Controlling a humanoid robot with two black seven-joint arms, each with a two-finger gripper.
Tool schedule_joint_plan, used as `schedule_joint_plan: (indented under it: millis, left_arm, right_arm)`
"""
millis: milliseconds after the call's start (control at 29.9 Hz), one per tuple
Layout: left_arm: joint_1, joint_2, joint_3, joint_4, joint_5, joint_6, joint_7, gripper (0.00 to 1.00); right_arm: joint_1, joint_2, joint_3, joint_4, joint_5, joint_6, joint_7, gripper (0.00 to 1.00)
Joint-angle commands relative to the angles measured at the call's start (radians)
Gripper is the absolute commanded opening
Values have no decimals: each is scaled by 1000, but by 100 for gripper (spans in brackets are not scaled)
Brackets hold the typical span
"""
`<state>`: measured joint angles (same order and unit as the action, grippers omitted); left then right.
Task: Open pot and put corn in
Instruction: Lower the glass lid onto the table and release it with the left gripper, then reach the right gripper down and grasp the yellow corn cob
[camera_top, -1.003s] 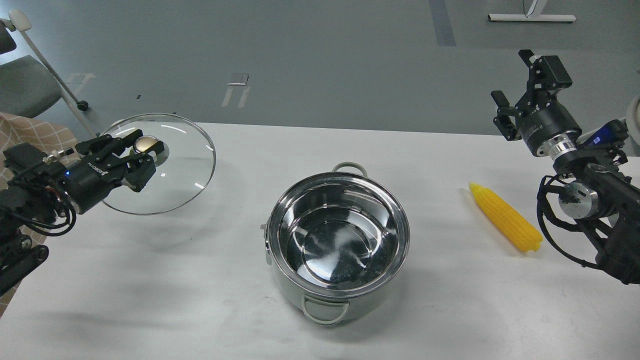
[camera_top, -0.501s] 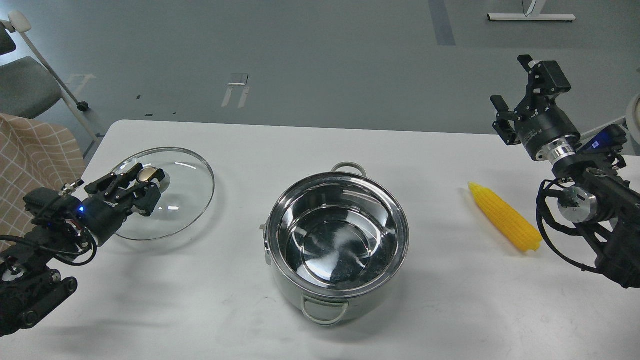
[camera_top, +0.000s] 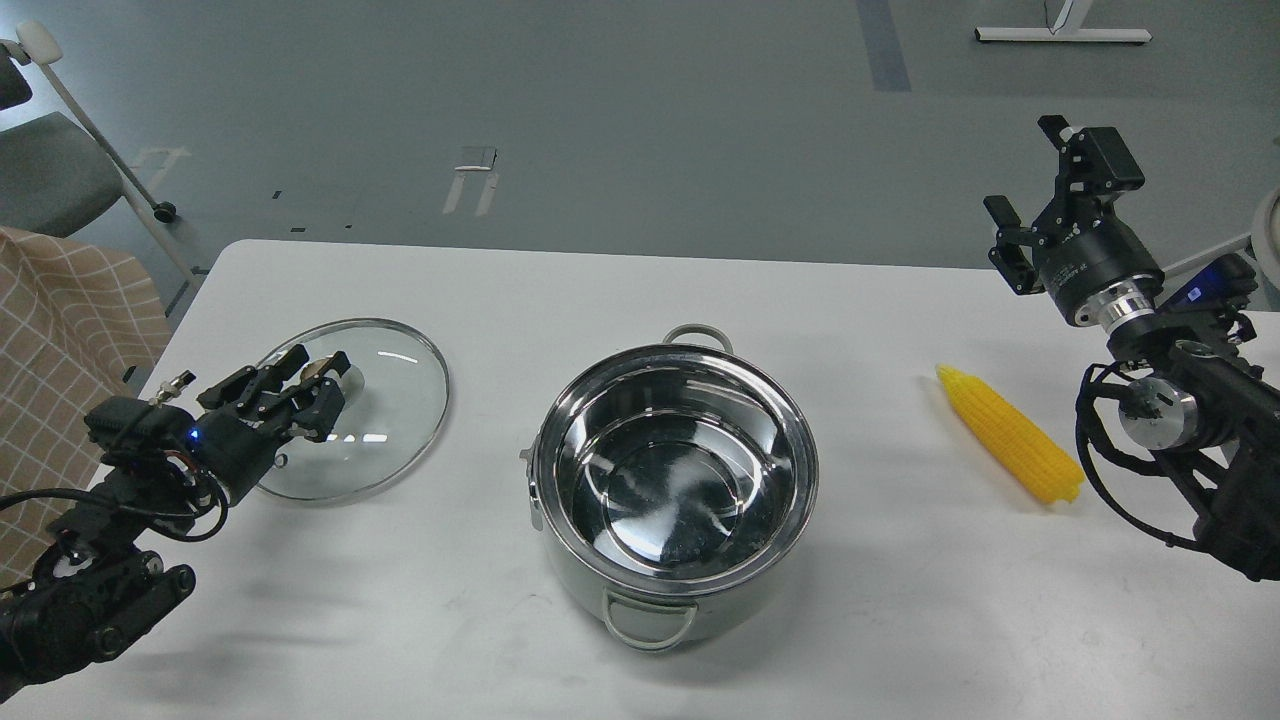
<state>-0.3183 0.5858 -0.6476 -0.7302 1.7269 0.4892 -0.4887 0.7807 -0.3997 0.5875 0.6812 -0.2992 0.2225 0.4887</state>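
The shiny steel pot (camera_top: 675, 490) stands open and empty at the table's middle, one loop handle at its far side and one at its near side. The flat glass lid (camera_top: 400, 400) lies low at the table's left, apart from the pot. My left gripper (camera_top: 312, 385) is opening around the lid's gold knob, which its fingers mostly hide. The yellow corn (camera_top: 1010, 445) lies on the table to the right of the pot, tapered end pointing away. My right gripper (camera_top: 1028, 175) is open and empty, raised beyond the corn at the table's far right.
The white table (camera_top: 880, 600) carries only the pot, lid and corn. A checked cloth (camera_top: 60, 320) hangs off the left edge and a grey chair (camera_top: 50, 170) stands behind it. Grey floor lies beyond the table's far edge.
My left gripper has carried the lid down and toward me, from raised and tilted to low and flat at the table's left. The right gripper has dropped slightly. Pot and corn have not moved.
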Motion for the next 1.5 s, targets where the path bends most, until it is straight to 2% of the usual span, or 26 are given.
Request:
schedule_joint_plan:
  millis: [0, 134, 301, 368, 468, 535, 568, 602, 668, 735, 802, 902, 1003, 1103, 1337, 1470]
  left_arm:
    - [-1, 2, 0, 0, 0, -1, 0, 86]
    - [-1, 2, 0, 0, 0, -1, 0, 90]
    - [-40, 17, -17, -24, -64, -3, 0, 90]
    - [-117, 70, -15, -78, -227, -104, 0, 90]
    - [-165, 120, -18, -124, -375, -216, 0, 90]
    - [-241, 158, -20, -161, -594, -376, 0, 90]
    - [-260, 164, -20, -164, -646, -418, 0, 91]
    - [-292, 175, -21, -164, -749, -504, 0, 91]
    - [-317, 184, -21, -166, -844, -588, 0, 93]
    - [-335, 201, -24, -169, -1011, -766, 0, 94]
    - [-341, 206, -26, -176, -1113, -849, 0, 95]
    - [-344, 204, -35, -195, -1231, -902, 0, 96]
    - [-344, 198, -56, -253, -1312, -911, 0, 96]
    - [-344, 186, -67, -300, -1360, -910, 0, 96]
    - [-344, 175, -69, -351, -1377, -905, 0, 97]
    - [-341, 184, -72, -371, -1377, -899, 0, 97]
  right_arm:
    - [0, -1, 0, 0, 0, 0, 0, 100]
    - [0, -1, 0, 0, 0, 1, 0, 100]
    - [9, -30, -1, 12, -1, 1, 0, 100]
    - [18, -77, -5, 30, -33, 1, 0, 100]
    - [31, -105, -31, 41, -119, 1, 0, 100]
    - [67, -148, -102, 69, -245, -8, 0, 100]
    - [77, -163, -122, 83, -273, -15, 0, 100]
    - [95, -197, -159, 113, -331, -37, 0, 100]
    - [115, -235, -196, 145, -398, -54, 0, 100]
    - [164, -315, -282, 188, -559, -64, 0, 100]
    - [189, -376, -346, 219, -676, -68, 0, 100]
    - [203, -462, -411, 286, -841, -77, 0, 100]
    - [200, -569, -457, 349, -1074, -106, 0, 100]
    - [190, -623, -497, 376, -1211, -132, 0, 100]
    - [140, -620, -600, 373, -1362, -216, 0, 100]
    - [92, -518, -600, 315, -1367, -247, 0, 100]
